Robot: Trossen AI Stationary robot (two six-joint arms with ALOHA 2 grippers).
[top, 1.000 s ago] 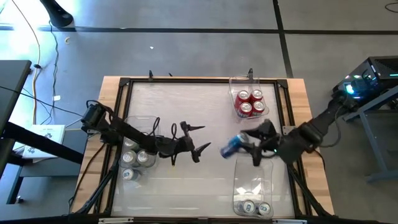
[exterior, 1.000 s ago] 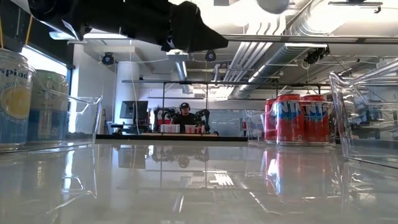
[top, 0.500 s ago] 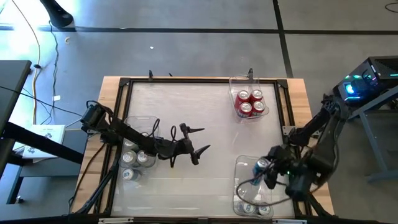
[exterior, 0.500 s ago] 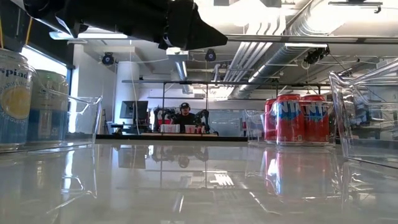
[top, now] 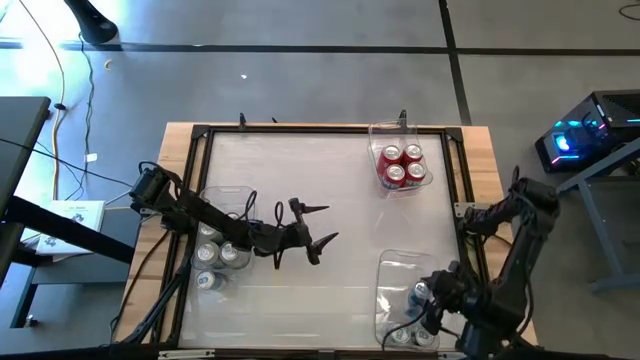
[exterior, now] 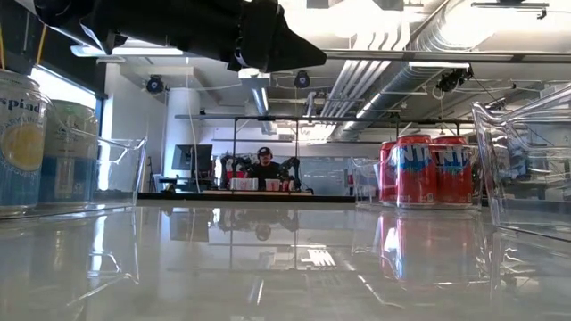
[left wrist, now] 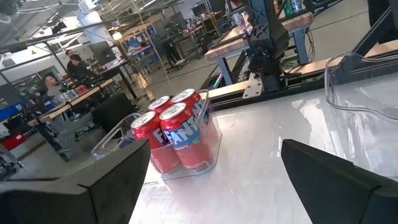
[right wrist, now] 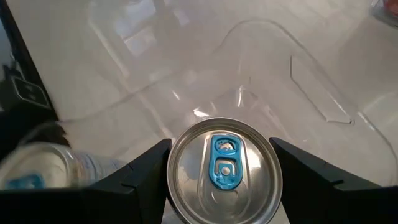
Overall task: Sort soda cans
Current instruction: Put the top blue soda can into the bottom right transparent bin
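Observation:
My right gripper is shut on a blue soda can whose silver top with a blue tab faces the wrist camera. It hangs over the clear bin at the table's near right. Two more cans stand at that bin's near end. My left gripper stays open and level over the table's middle, with nothing between its fingers. Several red cans stand in a clear bin at the far right. Silver cans fill a bin at the left. My right gripper pinches the blue can's side just below the top rim between its two fingers, one on each side. The fingers slant down from the near right and lie along the can. The can is lifted clear, top end toward the wrist, over the bin.
The black frame runs round the tabletop. Open table lies between the three bins, beyond my left gripper. In the low view the left arm crosses overhead, with the silver cans at one side and the red cans at the other.
My right gripper has carried the blue can from the table's middle right toward the near edge and downward, over the near right bin. It has tipped to point more steeply down, and the can has turned with it from lying nearly level.

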